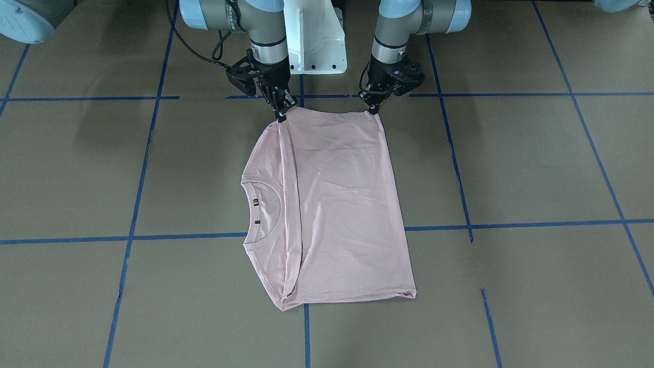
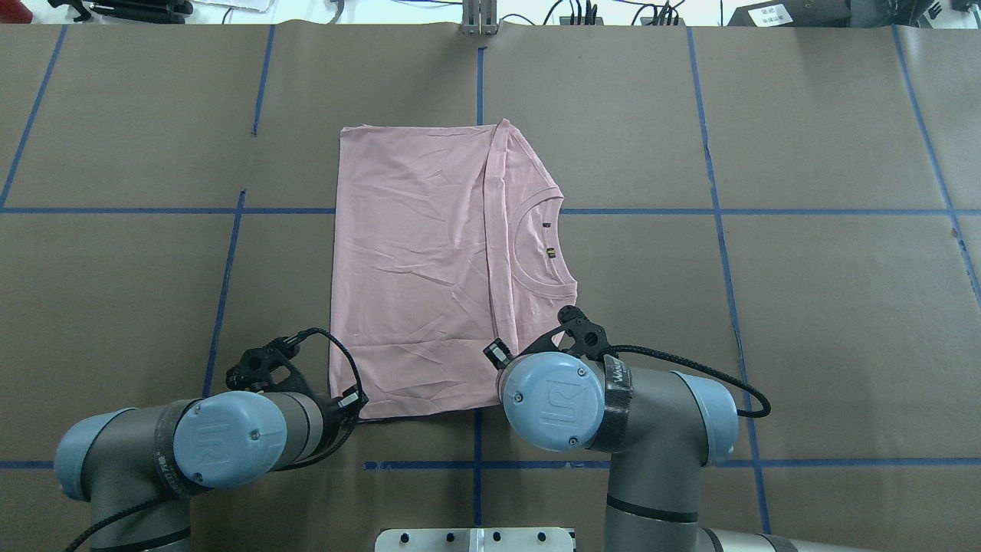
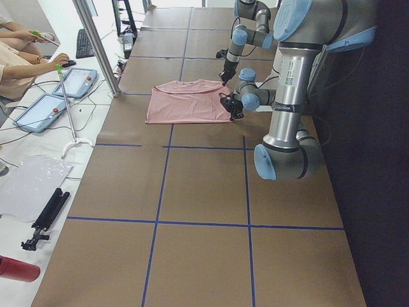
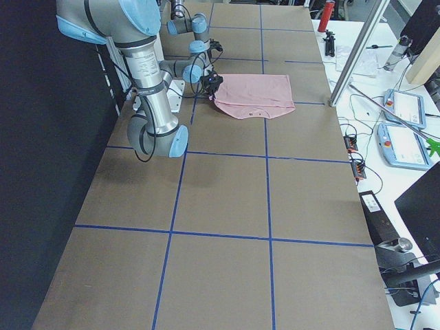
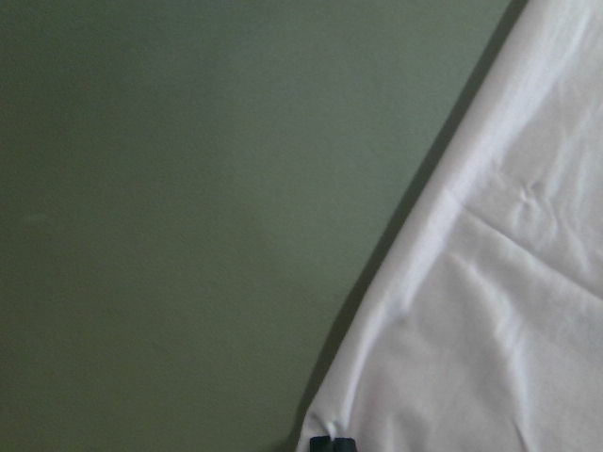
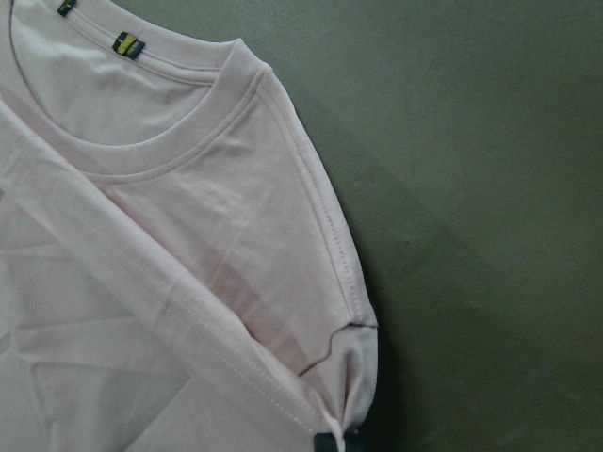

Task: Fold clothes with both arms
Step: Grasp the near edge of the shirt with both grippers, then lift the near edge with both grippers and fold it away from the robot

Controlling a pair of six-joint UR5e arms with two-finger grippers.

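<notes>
Label [image 6: 127, 44] inside pink T-shirt [image 1: 337, 204], illegible

Brown table [image 1: 511, 163], blue tape lines [image 1: 536, 224] in grid. White bench along far side: two blue-edged tablets [image 3: 75, 82], keyboard [image 3: 84, 43], person's hand [image 3: 59, 59], black tripod [image 3: 46, 217], red bottle [image 3: 18, 268].

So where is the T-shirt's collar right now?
In the overhead view the collar sits on the folded T-shirt's right edge, on the robot's right side, just beyond the right pincer gripping the near corner.
</notes>
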